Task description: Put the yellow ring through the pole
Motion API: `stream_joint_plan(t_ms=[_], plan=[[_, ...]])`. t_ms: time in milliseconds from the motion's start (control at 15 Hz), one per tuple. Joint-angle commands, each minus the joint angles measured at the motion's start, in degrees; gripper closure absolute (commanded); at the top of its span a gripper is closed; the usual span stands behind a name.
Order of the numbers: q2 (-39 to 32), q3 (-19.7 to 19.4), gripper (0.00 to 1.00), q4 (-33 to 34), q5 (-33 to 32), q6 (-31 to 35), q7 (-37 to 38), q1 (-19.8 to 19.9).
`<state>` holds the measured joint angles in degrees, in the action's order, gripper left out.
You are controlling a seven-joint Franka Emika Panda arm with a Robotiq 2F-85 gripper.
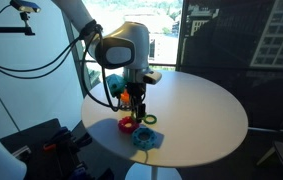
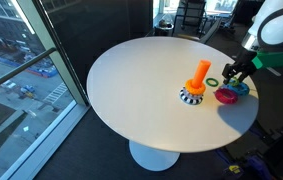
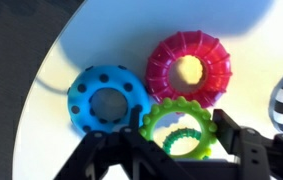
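While the pole (image 2: 201,75) stands waiting, gripper (image 3: 181,138) jaws hold the yellow ring (image 3: 181,108), lifted off the table; only threading left.

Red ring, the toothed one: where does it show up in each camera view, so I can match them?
In an exterior view: the red ring lies low and centre in the picture.
In an exterior view: it lies at the right, just right of the orange pole.
Wrist view: upper centre.
Shared landmark: the blue ring right beside it.
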<state>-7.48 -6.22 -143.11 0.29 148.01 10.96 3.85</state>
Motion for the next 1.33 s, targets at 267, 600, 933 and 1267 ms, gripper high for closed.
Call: stream_joint_plan(t_ms=[267,600,933,1267], plan=[[11.5,2.9,0.52,2.2,3.3,-9.2,-0.8,-1.2],[14.4,4.4,0.52,5.4,6.4,-13.8,-1.5,-2.8],[14.5,5.5,0.52,8.8,9.1,-16.5,-1.6,-4.2],[14.3,6.8,0.52,10.5,10.8,-18.3,-1.8,-5.6]])
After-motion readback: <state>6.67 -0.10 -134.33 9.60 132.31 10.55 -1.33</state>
